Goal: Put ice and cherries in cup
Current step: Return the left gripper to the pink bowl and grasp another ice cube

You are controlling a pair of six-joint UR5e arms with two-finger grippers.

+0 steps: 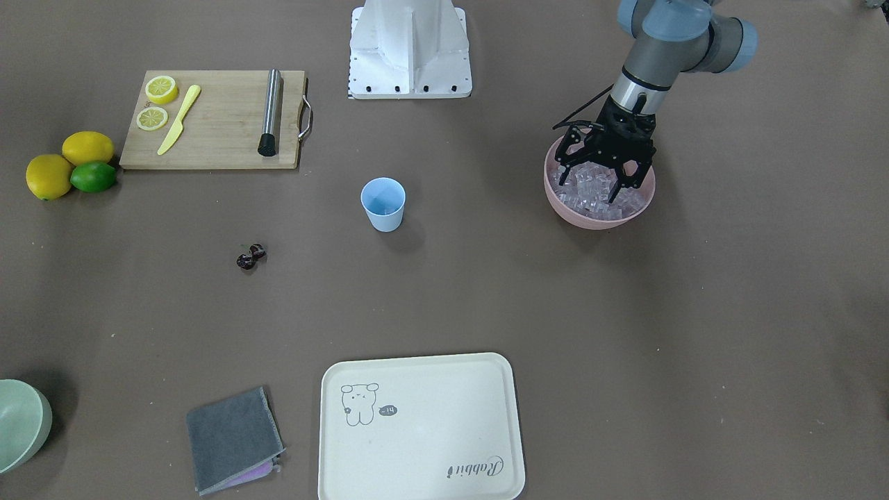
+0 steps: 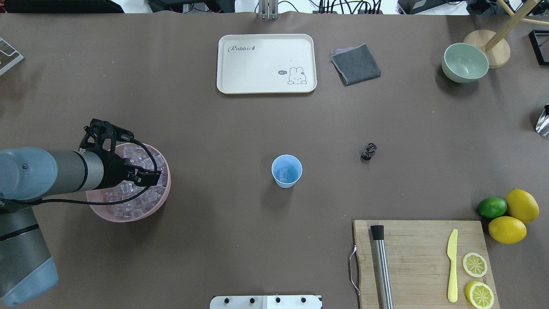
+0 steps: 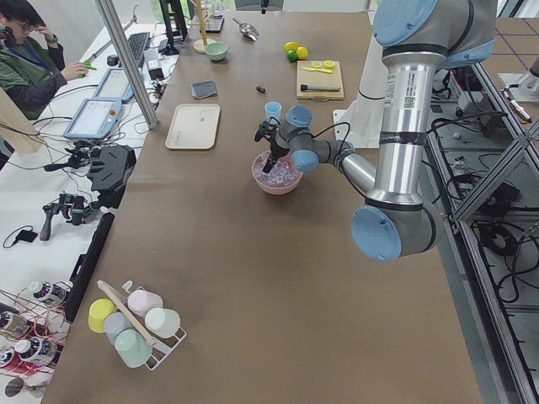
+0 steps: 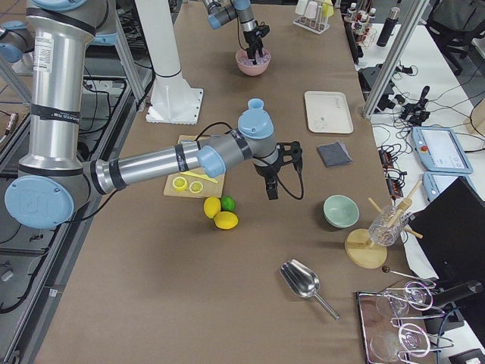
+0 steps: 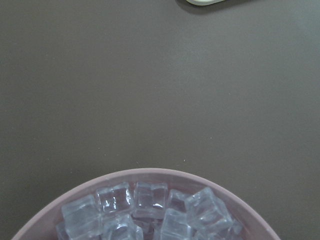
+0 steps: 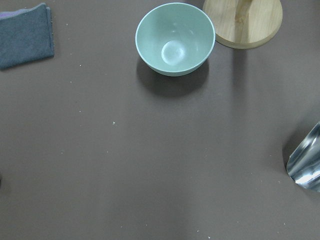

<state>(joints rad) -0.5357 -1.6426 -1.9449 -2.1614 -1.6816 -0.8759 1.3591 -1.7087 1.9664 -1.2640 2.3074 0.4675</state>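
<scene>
The light blue cup (image 2: 286, 171) stands upright mid-table, with one ice cube (image 2: 282, 174) lying in its bottom; it also shows in the front view (image 1: 383, 203). A wide pink bowl (image 1: 597, 219) holds many clear ice cubes (image 1: 589, 196). My left gripper (image 1: 594, 182) is open, its fingers spread above the cubes; the left wrist view shows the cubes (image 5: 150, 202) close below. The dark cherries (image 1: 251, 256) lie on the table, apart from the cup. My right gripper (image 4: 270, 184) hangs above the table near the cutting board; it is open.
A wooden cutting board (image 2: 411, 240) carries lemon slices, a yellow knife and a metal rod. Two lemons and a lime (image 2: 492, 207) lie beside it. A cream tray (image 2: 266, 63), a grey cloth (image 2: 356, 64) and a pale green bowl (image 2: 465, 62) sit at the far side.
</scene>
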